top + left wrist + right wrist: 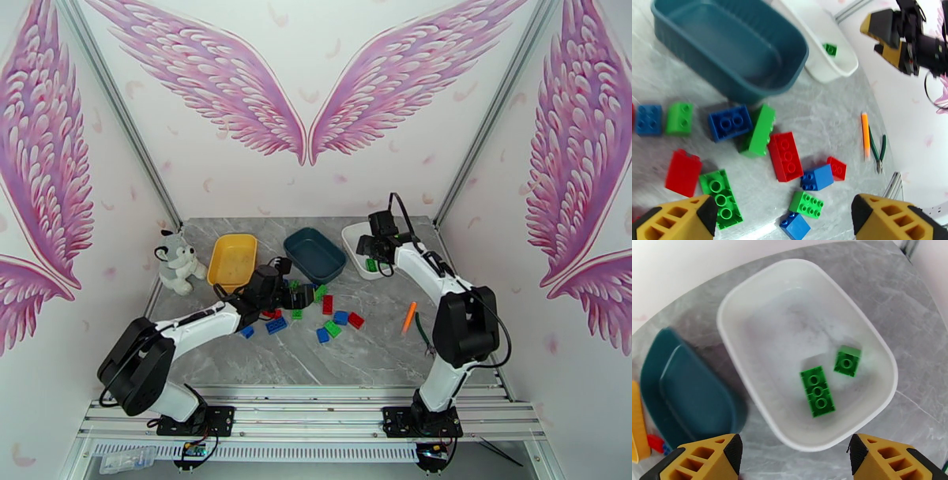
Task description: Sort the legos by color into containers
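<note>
Loose legos lie mid-table: a red brick point(785, 156), a long green brick point(758, 130), a blue brick point(729, 122) and several more red, green and blue ones point(328, 316). My left gripper point(784, 215) point(291, 294) hangs open just above this pile with nothing between its fingers. At the back stand the yellow tray point(231, 259), the teal tray point(314, 254) point(730, 51) and the white tray point(726, 330) point(353, 237). Two green bricks point(817, 391) point(847, 361) rest in the white tray. Above it my right gripper point(794, 455) point(371, 249) is open and holds nothing.
A grey-white plush husky point(177, 260) sits at the back left beside the yellow tray. An orange pen point(865, 134) point(408, 316) and green-handled pliers point(879, 150) lie on the marble right of the pile. The table's back edge runs close behind the white tray.
</note>
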You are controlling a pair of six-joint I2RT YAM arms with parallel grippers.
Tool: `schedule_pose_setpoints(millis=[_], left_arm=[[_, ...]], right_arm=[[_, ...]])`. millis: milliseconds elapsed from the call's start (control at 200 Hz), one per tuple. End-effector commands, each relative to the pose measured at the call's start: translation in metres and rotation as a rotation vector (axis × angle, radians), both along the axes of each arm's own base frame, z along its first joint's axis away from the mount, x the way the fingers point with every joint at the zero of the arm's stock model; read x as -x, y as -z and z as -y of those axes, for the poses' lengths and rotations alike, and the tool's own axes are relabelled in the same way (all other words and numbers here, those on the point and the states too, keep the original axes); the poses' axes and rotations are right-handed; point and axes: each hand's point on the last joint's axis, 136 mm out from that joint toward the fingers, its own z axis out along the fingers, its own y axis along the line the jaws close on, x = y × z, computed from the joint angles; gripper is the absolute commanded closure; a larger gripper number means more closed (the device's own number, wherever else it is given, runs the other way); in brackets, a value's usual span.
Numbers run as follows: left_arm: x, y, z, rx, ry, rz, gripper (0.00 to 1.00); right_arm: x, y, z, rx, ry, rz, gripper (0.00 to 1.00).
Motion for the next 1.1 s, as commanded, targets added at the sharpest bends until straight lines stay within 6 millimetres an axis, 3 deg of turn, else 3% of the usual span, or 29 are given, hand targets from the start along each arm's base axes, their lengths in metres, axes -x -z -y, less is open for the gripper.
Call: schedule_pose_setpoints(millis=[0, 330, 570, 845, 1095], left_arm=[[-0.004, 0.000, -0.031, -0.084, -0.109, 0.045, 0.05], [-0.014, -0.004, -0.102, -0.108, -0.352, 0.067, 0.02], [-0.015, -0.004, -0.143, -0.057, -0.481, 0.046, 0.01], [-0.017, 0.005, -0.173, -0.035, -0.570, 0.008, 0.01], [-0.019, 0.009, -0.175, -0.005, -0.571, -0.014, 0.01]], right_arm=[[0.019, -0.008, -0.049, -0.060, -0.146, 0.026, 0.23], [0.074, 0.022, -0.149, -0.149, -0.359, -0.058, 0.28], [0.109, 0.060, -0.200, -0.143, -0.448, -0.149, 0.30], [0.130, 0.097, -0.233, -0.088, -0.500, -0.219, 0.30], [0.138, 0.128, -0.242, -0.041, -0.504, -0.272, 0.37]])
